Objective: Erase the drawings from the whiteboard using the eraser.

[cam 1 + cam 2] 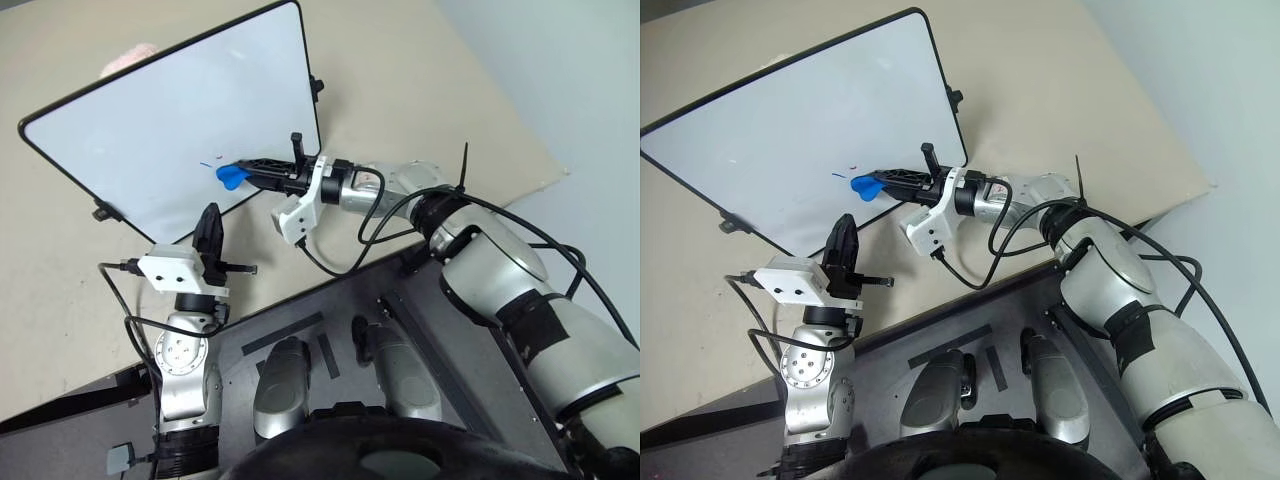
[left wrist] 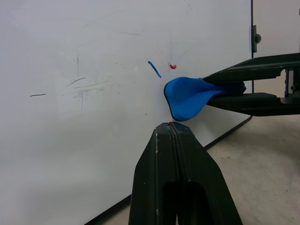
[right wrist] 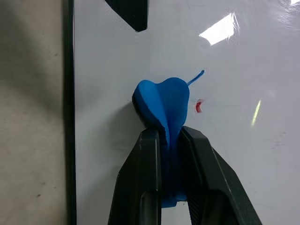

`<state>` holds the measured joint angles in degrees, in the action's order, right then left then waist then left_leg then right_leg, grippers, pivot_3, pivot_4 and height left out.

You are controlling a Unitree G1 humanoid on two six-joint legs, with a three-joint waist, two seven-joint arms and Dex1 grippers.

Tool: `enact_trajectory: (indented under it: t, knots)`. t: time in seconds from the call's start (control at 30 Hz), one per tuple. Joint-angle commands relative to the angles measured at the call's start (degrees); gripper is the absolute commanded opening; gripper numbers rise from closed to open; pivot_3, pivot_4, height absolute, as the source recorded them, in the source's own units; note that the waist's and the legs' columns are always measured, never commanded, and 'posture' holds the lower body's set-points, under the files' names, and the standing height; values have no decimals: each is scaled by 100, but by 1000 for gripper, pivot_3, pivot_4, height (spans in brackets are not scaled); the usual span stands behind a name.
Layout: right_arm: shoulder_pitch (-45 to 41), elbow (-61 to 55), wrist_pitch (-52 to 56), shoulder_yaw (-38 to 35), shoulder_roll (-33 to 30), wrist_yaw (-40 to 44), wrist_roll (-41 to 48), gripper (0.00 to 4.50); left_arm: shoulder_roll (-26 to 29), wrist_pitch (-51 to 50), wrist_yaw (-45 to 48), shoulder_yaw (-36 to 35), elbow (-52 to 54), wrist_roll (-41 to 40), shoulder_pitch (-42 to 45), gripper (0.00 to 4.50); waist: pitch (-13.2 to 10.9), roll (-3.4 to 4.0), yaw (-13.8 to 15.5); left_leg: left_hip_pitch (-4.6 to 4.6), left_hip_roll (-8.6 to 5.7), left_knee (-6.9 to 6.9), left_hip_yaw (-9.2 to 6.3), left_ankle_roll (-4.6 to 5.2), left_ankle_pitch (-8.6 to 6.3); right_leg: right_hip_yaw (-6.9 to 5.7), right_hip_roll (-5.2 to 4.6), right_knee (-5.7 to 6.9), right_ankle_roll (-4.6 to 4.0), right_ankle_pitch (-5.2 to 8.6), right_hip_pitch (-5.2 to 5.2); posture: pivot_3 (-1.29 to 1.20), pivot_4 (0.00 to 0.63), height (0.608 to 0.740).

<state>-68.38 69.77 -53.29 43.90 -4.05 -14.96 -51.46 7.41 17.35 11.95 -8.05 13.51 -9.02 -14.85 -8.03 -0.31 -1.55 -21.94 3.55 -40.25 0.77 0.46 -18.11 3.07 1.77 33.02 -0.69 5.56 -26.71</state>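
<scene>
Two marks left on the whiteboard (image 1: 150,120): a short blue stroke and a red fleck, the remaining drawings (image 2: 159,68), mid-frame in the left wrist view. Just below them, the blue eraser (image 2: 185,97), pinched tight in the right gripper (image 1: 250,172) and pressed to the board near its lower edge. Left gripper (image 2: 174,136) shut on nothing, idle below. Best done, by the look of it, with a flat, firm sweep up across both marks. Faint grey scuffs plain from the left wrist; a glare patch across the board from the right wrist; pink fluff beyond the board's upper edge from the head camera.
</scene>
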Motion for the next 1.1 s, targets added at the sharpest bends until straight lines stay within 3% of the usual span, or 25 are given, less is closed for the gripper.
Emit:
enact_trajectory:
  t: [0.03,0.37,0.73,1.1]
  knots:
    - [-274,-193,23,-181,-52,-205,123,410,6,116,-28,-45,155,8,-30,0,0,0,0,0,0,0,0,0,0,0,0,0,0,0,0,0,150,740]
    - [-675,-262,131,-356,-129,-591,133,410,21,110,-7,-35,143,-3,-9,0,0,0,-5,0,1,1,0,0,0,-1,0,1,-3,2,-2,0,150,740]
    - [-109,-134,-139,-62,120,242,75,410,2,113,-28,-17,145,13,-9,0,0,0,0,0,1,0,0,0,0,-1,0,0,0,0,-1,0,150,740]
    - [-547,-327,22,-318,-35,-316,168,410,6,120,-24,-24,139,7,-19,0,0,0,0,0,1,0,0,-2,-1,-1,0,0,-2,1,-1,0,150,740]
